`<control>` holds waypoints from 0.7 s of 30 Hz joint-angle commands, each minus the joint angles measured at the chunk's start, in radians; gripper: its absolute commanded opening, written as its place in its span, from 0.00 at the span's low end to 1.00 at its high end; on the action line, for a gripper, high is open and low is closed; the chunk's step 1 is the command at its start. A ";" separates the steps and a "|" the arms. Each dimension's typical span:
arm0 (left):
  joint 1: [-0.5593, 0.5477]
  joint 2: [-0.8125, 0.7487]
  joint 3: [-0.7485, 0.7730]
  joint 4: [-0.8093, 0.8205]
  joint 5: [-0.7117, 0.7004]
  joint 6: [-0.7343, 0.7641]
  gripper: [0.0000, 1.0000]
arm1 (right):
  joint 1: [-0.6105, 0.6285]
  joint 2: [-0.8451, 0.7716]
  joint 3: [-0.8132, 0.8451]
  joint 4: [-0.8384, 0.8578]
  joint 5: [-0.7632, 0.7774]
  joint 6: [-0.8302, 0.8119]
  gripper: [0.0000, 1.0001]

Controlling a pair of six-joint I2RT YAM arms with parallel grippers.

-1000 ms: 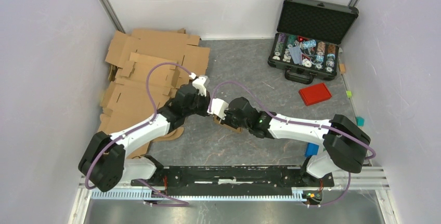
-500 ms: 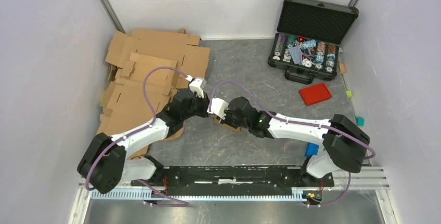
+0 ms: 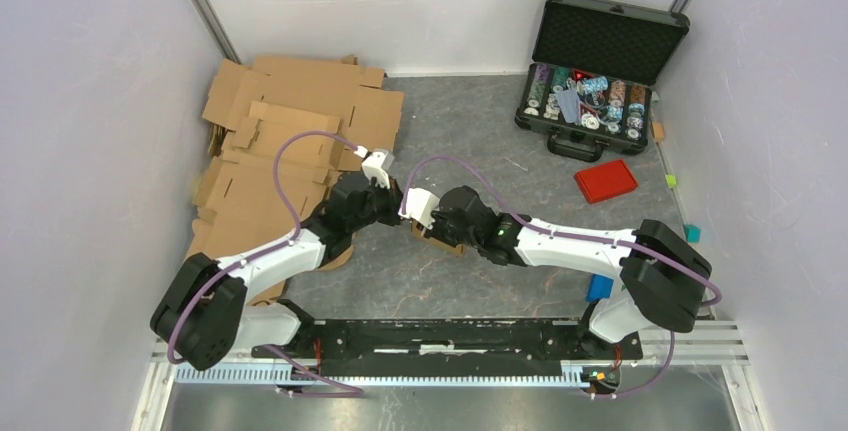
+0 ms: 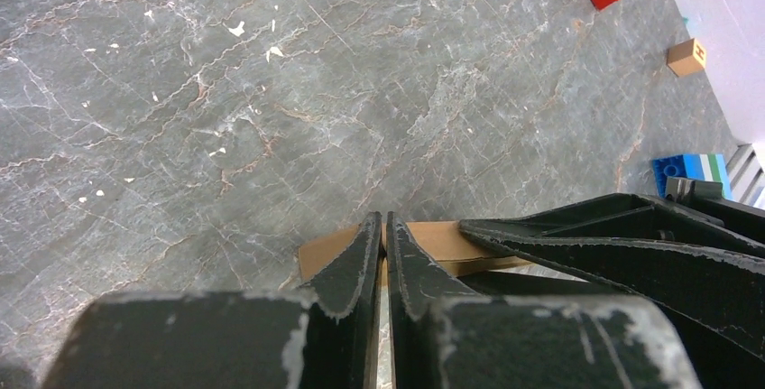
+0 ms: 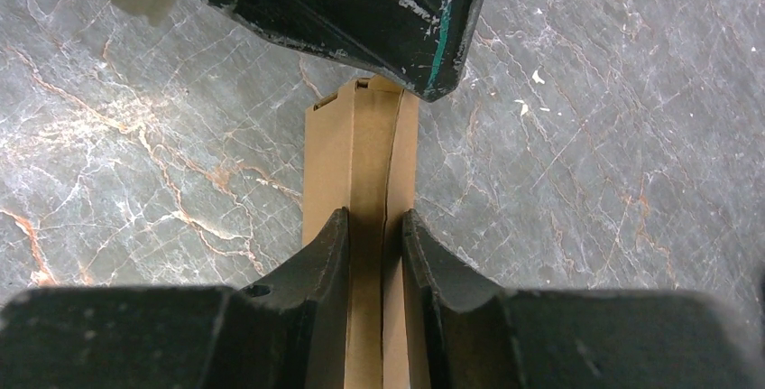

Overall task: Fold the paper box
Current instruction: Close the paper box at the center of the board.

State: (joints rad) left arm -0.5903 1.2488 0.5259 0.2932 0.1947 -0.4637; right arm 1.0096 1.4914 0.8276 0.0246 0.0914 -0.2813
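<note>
The paper box (image 5: 361, 145) is a narrow, flattened strip of brown cardboard just above the grey marbled table. My right gripper (image 5: 374, 217) is shut on its middle, one finger on each side of a raised fold. From the other side my left gripper (image 4: 385, 219) meets the box's (image 4: 433, 243) far end with its jaws shut, the tips resting against the cardboard edge. In the top view both grippers come together mid-table, left gripper (image 3: 393, 207) and right gripper (image 3: 428, 225), and only a sliver of the box (image 3: 446, 245) shows under the right wrist.
Several larger cardboard sheets (image 3: 280, 141) are piled at the back left. An open black case (image 3: 600, 71) of chips stands at the back right with a red lid (image 3: 605, 180) in front of it. A blue block (image 3: 598, 288) lies by the right arm's base, and a small brown cube (image 4: 686, 56) sits near the wall.
My left wrist has turned slightly in place at the box's end. The right arm and the box have stayed where they were.
</note>
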 commanded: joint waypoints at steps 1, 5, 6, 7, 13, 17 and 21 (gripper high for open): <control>-0.017 0.057 -0.056 -0.067 0.104 -0.059 0.10 | 0.003 0.023 0.007 -0.038 0.001 0.017 0.21; -0.017 0.071 -0.071 -0.053 0.112 -0.069 0.10 | 0.003 0.025 0.006 -0.038 0.012 0.019 0.21; -0.017 0.069 -0.076 -0.048 0.115 -0.074 0.10 | 0.003 0.024 0.007 -0.036 0.015 0.019 0.21; -0.017 0.066 -0.081 -0.048 0.114 -0.077 0.10 | 0.003 0.025 0.007 -0.036 0.015 0.019 0.21; -0.017 0.064 -0.098 -0.064 0.109 -0.075 0.09 | 0.002 0.026 0.007 -0.032 0.019 0.021 0.21; -0.017 0.064 -0.094 -0.085 0.119 -0.075 0.09 | 0.003 0.029 0.009 -0.032 0.016 0.022 0.21; -0.018 0.057 -0.090 -0.086 0.132 -0.077 0.09 | 0.003 0.025 0.008 -0.032 0.015 0.024 0.21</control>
State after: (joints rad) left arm -0.5838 1.2766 0.4763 0.3950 0.2161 -0.5087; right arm 1.0096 1.4914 0.8280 0.0216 0.1177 -0.2764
